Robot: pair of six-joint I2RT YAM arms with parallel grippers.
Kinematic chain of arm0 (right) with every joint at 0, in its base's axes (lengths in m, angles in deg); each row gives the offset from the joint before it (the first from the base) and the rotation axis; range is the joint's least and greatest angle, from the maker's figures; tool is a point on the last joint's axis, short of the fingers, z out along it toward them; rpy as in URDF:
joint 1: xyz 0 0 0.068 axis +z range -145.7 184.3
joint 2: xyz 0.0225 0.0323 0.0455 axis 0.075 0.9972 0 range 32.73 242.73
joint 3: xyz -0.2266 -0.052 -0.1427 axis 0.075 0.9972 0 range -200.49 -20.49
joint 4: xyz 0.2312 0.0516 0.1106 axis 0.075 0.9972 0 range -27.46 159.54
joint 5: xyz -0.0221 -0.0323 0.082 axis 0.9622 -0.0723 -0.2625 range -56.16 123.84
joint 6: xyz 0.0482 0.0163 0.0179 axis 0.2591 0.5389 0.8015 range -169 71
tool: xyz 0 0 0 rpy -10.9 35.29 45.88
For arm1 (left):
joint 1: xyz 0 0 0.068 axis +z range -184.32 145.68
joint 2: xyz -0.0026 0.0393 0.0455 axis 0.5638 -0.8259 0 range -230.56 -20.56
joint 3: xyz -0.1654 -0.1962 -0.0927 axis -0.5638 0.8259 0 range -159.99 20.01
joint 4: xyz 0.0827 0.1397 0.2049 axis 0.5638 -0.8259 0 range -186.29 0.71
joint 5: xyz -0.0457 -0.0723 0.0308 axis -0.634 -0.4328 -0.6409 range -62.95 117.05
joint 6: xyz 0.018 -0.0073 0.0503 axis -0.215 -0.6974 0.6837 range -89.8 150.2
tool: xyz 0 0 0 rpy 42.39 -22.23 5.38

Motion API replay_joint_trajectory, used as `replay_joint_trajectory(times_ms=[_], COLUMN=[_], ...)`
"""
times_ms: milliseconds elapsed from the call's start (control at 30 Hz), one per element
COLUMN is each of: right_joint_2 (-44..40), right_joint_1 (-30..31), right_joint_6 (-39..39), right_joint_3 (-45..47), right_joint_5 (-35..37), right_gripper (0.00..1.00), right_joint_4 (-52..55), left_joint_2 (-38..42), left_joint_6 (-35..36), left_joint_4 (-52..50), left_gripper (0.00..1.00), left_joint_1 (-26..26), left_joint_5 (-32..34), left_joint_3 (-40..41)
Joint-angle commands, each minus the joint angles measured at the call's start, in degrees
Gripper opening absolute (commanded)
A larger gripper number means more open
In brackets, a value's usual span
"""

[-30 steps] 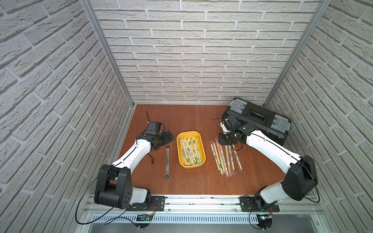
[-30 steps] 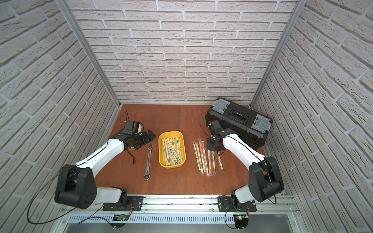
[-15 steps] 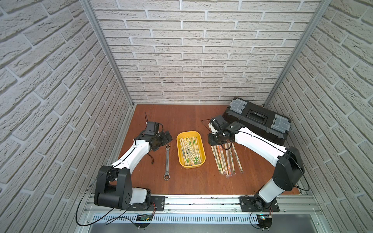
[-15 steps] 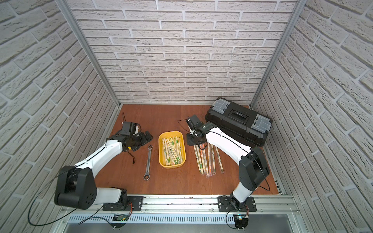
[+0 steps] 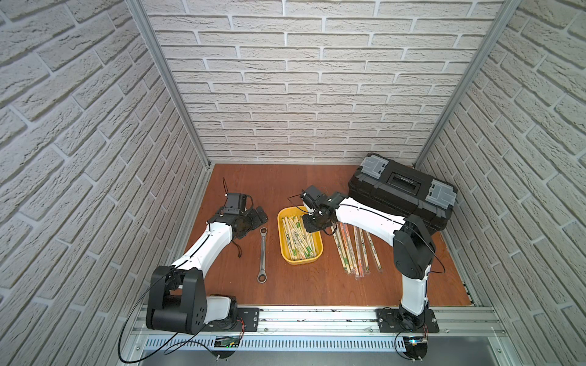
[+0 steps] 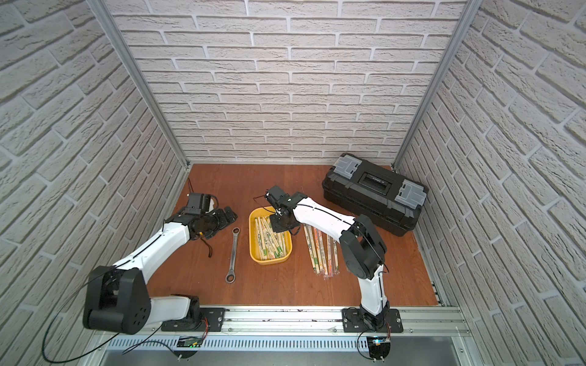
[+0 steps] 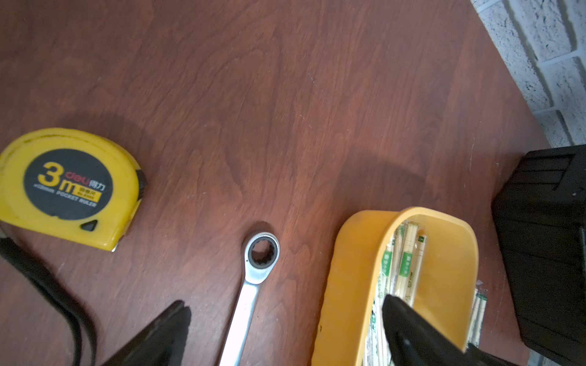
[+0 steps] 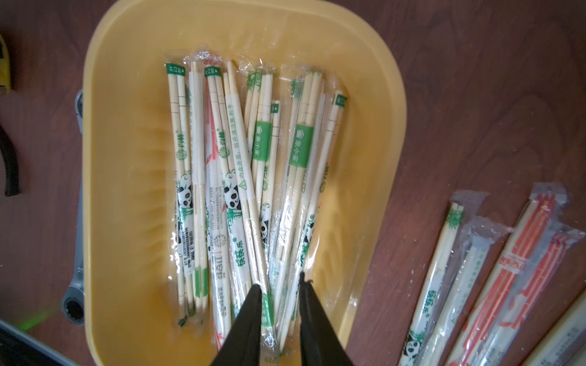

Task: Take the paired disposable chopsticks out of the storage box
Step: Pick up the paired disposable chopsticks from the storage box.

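Chopsticks (image 8: 237,152) in sleeves are heaped in the storage box (image 8: 126,142), with more laid on the counter (image 8: 475,95) beside it. The right gripper (image 8: 279,282) is narrowly open above some, a pinch not discernible; the left gripper (image 7: 285,304) is spread wide.

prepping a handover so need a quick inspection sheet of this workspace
surface: brown wood table, no spills seen
job's things: chopsticks piled in yellow storage box; more chopstick sleeves lie beside it on the table
clutter: wrench, tape measure, black toolbox
pincers: left pincer open near the wrench; right pincer narrowly open over the box
cables: black cable loops from left arm out past the table edge
surroundings: white brick-look walls, metal rail in front
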Motion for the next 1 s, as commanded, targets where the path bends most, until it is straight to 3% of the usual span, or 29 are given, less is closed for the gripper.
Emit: replay_joint_trajectory(times_ms=[0,333,667,967], right_joint_2=[2.74,9.18,13.04,12.27], right_joint_1=[0.82,1.15,1.03,0.94], right_joint_6=[1.09,2.07,3.06,3.23], right_joint_3=[-2.80,-7.21,-8.68,-8.12], right_joint_5=[4.01,8.76,8.39,6.88], right_gripper=[0.24,0.24,0.24,0.12], right_joint_4=[2.03,5.43,5.53,4.80], left_joint_2=[1.43,1.65,1.54,1.54], left_joint_6=[0.28,0.24,0.32,0.32], left_joint_4=[0.70,1.58,1.80,1.98], left_gripper=[0.98,0.98,0.98,0.98], left_joint_1=[0.41,0.59,0.59,0.64], left_joint_5=[-0.07,-0.86,-1.04,-1.23], left_joint_3=[0.81,1.34,1.63,1.63])
